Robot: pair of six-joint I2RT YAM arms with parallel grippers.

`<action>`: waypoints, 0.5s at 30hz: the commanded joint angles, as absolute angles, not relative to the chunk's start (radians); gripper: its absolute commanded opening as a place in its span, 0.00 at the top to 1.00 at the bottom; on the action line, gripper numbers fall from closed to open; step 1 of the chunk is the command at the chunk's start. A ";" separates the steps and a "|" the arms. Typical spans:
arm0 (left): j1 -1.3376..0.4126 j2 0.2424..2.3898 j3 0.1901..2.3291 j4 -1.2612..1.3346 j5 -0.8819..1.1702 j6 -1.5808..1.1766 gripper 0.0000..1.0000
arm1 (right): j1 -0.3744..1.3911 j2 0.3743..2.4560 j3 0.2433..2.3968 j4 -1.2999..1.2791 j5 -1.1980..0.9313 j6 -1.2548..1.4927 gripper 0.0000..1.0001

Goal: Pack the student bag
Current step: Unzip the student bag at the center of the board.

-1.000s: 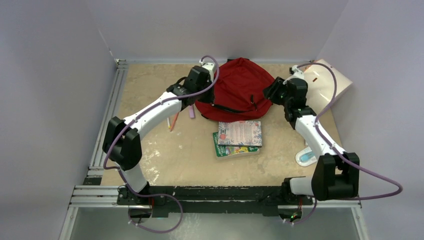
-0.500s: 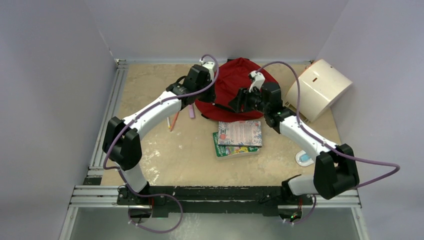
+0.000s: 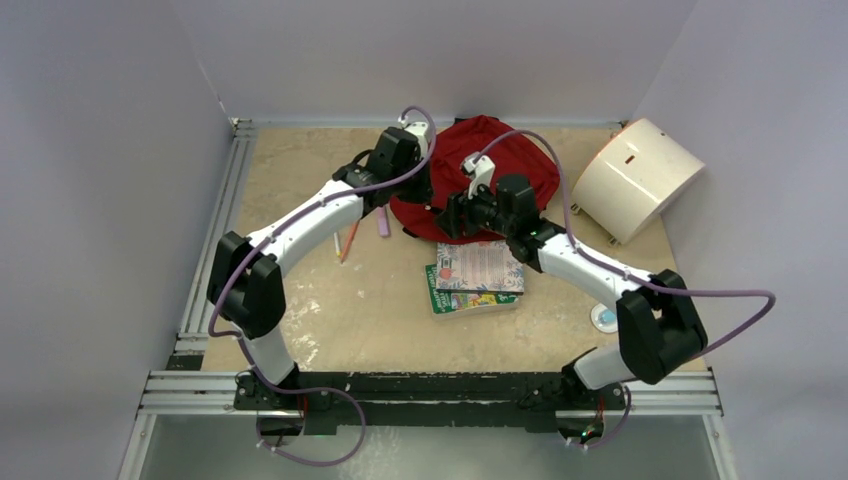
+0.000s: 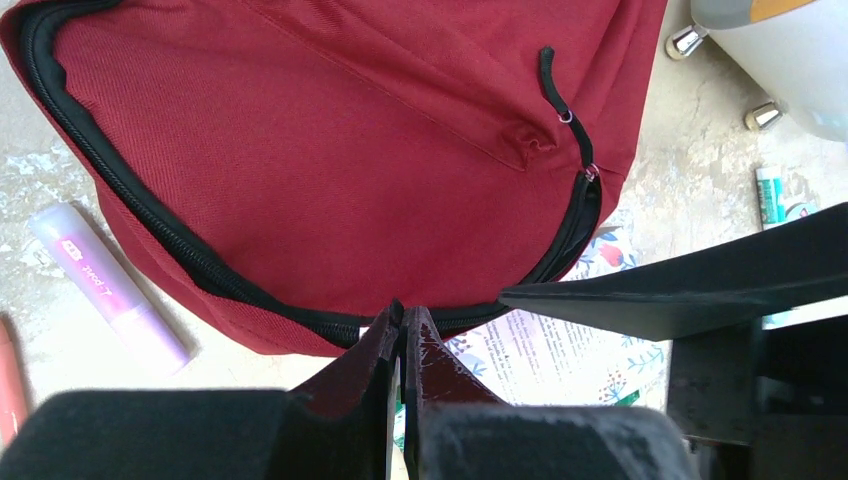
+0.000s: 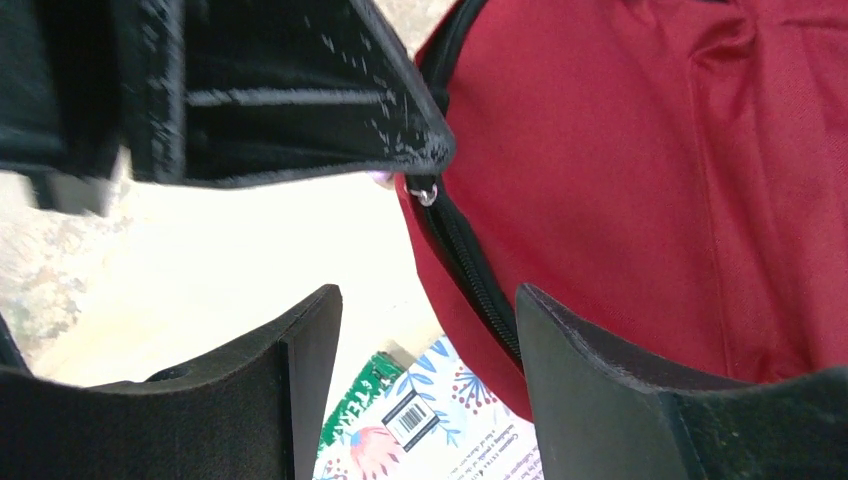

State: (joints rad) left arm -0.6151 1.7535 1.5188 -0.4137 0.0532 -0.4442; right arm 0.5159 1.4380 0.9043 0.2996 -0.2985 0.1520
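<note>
The student bag [image 3: 500, 165] is a dark-red backpack lying at the back of the table, its black zipper [image 4: 150, 215] running along the near edge. My left gripper [image 3: 418, 197] is shut at that zipper, its fingertips [image 4: 403, 322] pinched on the zipper pull, whose ring [image 5: 425, 193] hangs below them. My right gripper [image 3: 452, 215] is open and empty. It hovers over the bag's front edge [image 5: 470, 280] beside the left gripper. Its jaws straddle the zipper and the corner of the floral book [image 5: 440, 420].
Two stacked books [image 3: 478, 275] lie just in front of the bag. A pink marker [image 3: 383, 224] and an orange pen [image 3: 348, 241] lie to its left. A white rounded box [image 3: 635, 178] stands at the right, and a small teal item [image 3: 603, 318] lies near the right arm.
My right arm has swung left from beside the white box to the bag's front edge, next to the left gripper. The left arm and bag have stayed put.
</note>
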 commanded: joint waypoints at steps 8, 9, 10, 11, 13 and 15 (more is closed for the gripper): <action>-0.602 1.758 1.570 -0.380 0.099 -0.470 1.00 | 0.542 1.527 0.864 0.477 -0.189 0.117 0.35; -0.602 1.757 1.572 -0.381 0.101 -0.472 1.00 | 0.542 1.532 0.865 0.487 -0.178 0.119 0.35; -0.603 1.757 1.572 -0.381 0.103 -0.472 1.00 | 0.544 1.538 0.866 0.495 -0.169 0.120 0.35; -0.603 1.756 1.572 -0.381 0.104 -0.473 1.00 | 0.543 1.541 0.867 0.501 -0.157 0.120 0.35; -0.602 1.756 1.571 -0.382 0.108 -0.475 1.00 | 0.545 1.548 0.867 0.511 -0.131 0.120 0.36; -0.602 1.755 1.571 -0.382 0.111 -0.477 1.00 | 0.545 1.557 0.867 0.517 -0.120 0.116 0.37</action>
